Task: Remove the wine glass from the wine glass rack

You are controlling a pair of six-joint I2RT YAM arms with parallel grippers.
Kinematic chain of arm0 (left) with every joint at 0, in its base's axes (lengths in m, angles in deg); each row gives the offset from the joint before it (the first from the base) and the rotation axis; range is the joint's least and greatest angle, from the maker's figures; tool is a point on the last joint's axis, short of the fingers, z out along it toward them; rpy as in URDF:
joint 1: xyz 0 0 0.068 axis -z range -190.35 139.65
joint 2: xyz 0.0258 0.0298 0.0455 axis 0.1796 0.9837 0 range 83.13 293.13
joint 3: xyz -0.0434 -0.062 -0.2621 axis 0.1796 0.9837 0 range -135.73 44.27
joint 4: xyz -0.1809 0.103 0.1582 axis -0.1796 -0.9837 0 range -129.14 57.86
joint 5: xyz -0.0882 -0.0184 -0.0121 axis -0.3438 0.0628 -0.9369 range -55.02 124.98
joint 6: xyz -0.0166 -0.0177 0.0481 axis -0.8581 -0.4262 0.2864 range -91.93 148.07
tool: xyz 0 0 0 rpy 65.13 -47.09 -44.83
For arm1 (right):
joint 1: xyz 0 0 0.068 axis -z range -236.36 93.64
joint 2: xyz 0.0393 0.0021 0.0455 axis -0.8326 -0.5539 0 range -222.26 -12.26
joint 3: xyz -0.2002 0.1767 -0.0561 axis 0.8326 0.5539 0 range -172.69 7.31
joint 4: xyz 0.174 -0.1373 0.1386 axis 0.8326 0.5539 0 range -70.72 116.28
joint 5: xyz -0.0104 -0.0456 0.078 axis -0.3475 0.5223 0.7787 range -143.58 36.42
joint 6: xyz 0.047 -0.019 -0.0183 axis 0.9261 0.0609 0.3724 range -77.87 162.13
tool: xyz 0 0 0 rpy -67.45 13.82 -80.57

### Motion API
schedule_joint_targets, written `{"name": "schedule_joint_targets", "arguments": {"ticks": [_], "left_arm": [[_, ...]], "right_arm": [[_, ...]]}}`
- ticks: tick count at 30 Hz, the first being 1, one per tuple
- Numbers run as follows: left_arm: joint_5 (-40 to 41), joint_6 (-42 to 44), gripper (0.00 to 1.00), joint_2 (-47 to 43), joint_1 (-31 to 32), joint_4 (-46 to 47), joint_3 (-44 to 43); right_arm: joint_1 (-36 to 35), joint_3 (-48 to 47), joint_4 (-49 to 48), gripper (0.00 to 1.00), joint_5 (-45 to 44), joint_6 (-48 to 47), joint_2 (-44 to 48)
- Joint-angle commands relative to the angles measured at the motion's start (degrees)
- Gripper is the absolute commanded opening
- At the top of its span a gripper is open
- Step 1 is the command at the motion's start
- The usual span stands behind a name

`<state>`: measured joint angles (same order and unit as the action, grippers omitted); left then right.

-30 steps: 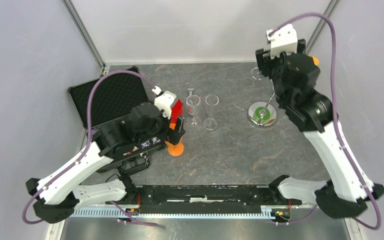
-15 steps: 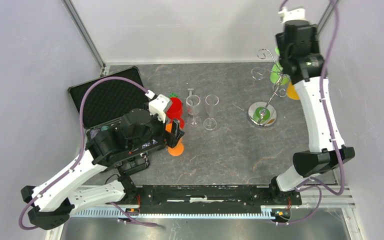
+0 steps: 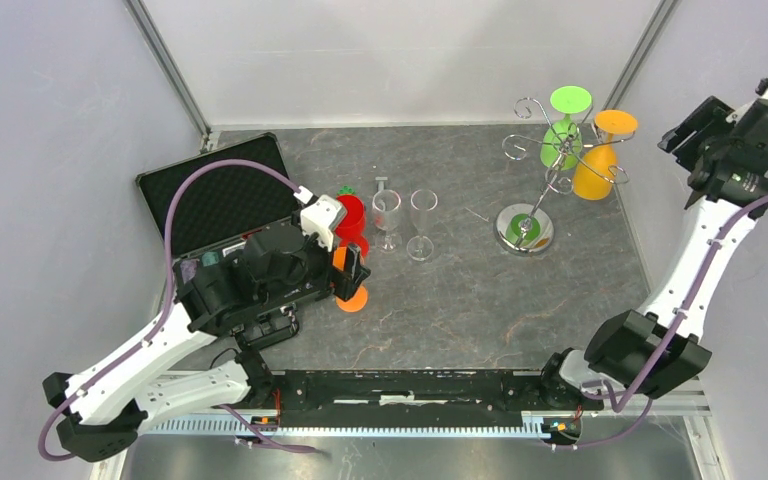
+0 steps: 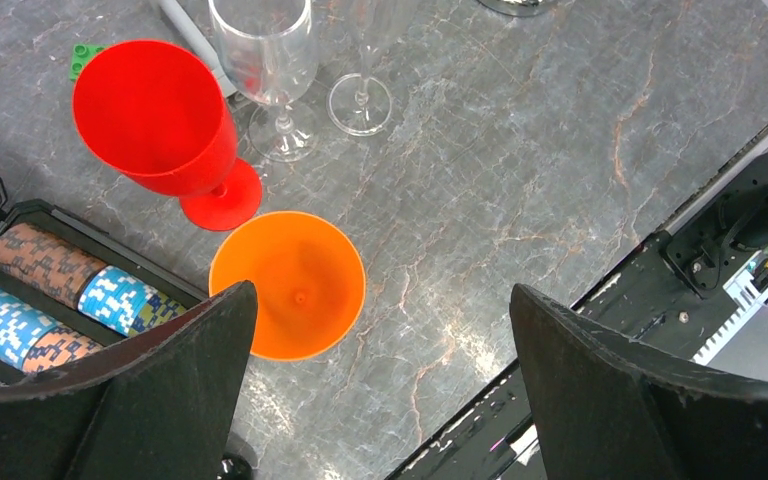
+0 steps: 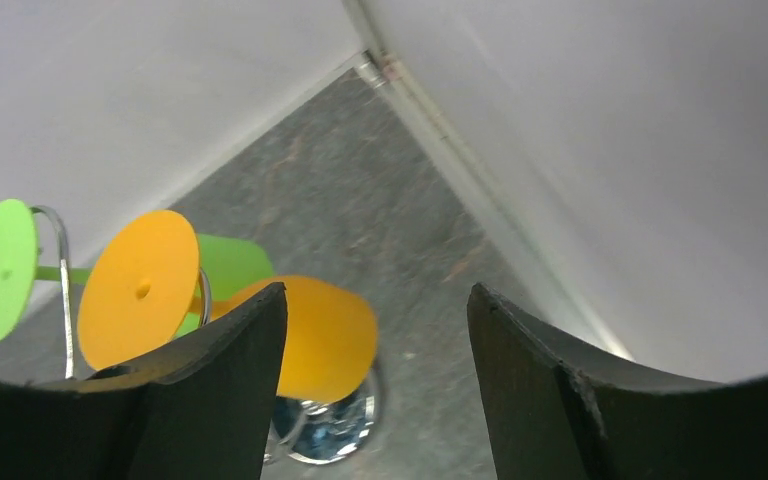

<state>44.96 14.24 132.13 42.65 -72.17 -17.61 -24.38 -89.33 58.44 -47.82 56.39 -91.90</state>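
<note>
The wine glass rack [image 3: 526, 229] stands at the back right on a round shiny base, with thin wire arms. Two plastic wine glasses hang upside down from it, a green one [image 3: 561, 135] and a yellow one [image 3: 596, 168]. My right gripper [image 3: 695, 130] is up at the far right, apart from the rack and open. In the right wrist view the yellow glass [image 5: 325, 335] and the green glass [image 5: 228, 264] lie beyond the open gripper [image 5: 375, 295], over the rack base [image 5: 335, 425]. My left gripper [image 4: 380, 300] is open above an upright orange glass [image 4: 287, 285].
A red glass [image 3: 351, 216] and two clear glasses [image 3: 387, 214] [image 3: 422, 221] stand mid-table. An open black case [image 3: 218, 199] holding poker chips [image 4: 40, 290] lies at the left. The enclosure walls are close to the right arm.
My right arm has swung from over the rack out to the far right, uncovering the green and yellow glasses. The left arm has barely moved.
</note>
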Motion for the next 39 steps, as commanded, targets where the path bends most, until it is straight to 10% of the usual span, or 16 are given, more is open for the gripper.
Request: {"name": "schedule_joint_targets", "arguments": {"ticks": [1, 20, 25, 39], "left_arm": [[-0.8, 0.56, 1.0, -2.51, 0.09, 3.44, 2.3], [-0.37, -0.15, 1.0, -5.4, 0.08, 4.52, 4.23], [-1.02, -0.02, 1.0, -5.49, 0.09, 4.48, 4.08], [-0.86, -0.24, 1.0, -8.39, 0.09, 5.14, 5.19]], "right_arm": [[3.38, 6.77, -11.39, 0.7, 22.15, 15.04, 1.78], [3.43, 17.83, -25.42, 0.65, 22.52, 26.91, 9.99], [3.26, 18.21, -28.15, 0.38, 26.4, 30.48, 8.81], [0.73, 17.16, -26.92, 0.44, 25.09, 33.96, 6.21]]}}
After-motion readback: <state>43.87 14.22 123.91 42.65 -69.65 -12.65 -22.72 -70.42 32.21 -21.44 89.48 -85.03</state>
